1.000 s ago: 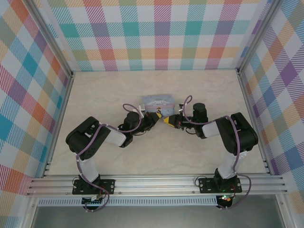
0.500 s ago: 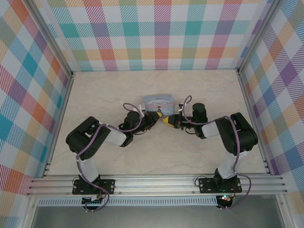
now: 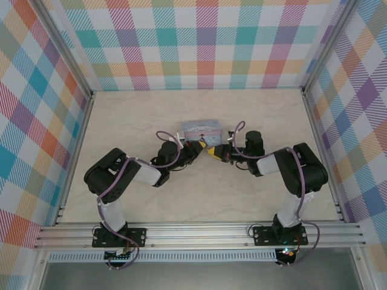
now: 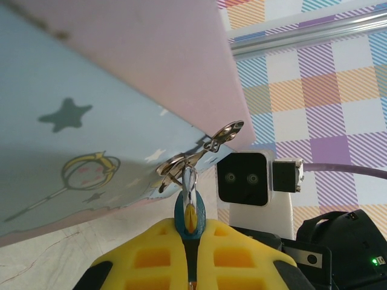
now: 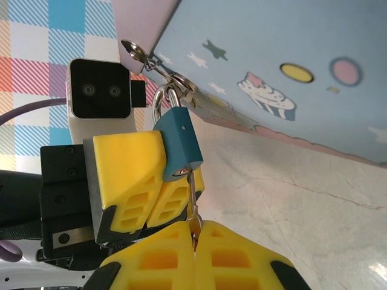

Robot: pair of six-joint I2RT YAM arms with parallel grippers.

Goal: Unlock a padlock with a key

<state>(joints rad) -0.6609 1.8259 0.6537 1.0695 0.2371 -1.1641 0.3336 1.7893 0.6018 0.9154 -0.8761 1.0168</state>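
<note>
The teal-blue padlock (image 5: 179,142) hangs by its thin silvery shackle (image 4: 189,178) from the ring on the clasp of the pale blue tin (image 5: 272,78). My left gripper (image 4: 189,238) is shut on the padlock's body (image 4: 189,212); its yellow fingers (image 5: 130,175) sit on the lock's left in the right wrist view. My right gripper (image 5: 195,232) is shut on the key (image 5: 193,193). The thin key reaches up to the keyhole in the padlock's underside. From above, the left gripper (image 3: 195,148) and right gripper (image 3: 213,151) meet tip to tip just in front of the tin (image 3: 199,128).
The tin stands mid-table on the pale marble-look surface (image 3: 139,121), right behind both grippers. Checked walls (image 3: 205,42) close in the back and sides. An aluminium rail (image 3: 199,232) runs along the near edge by the arm bases.
The right gripper has barely moved. Both stay shut.
</note>
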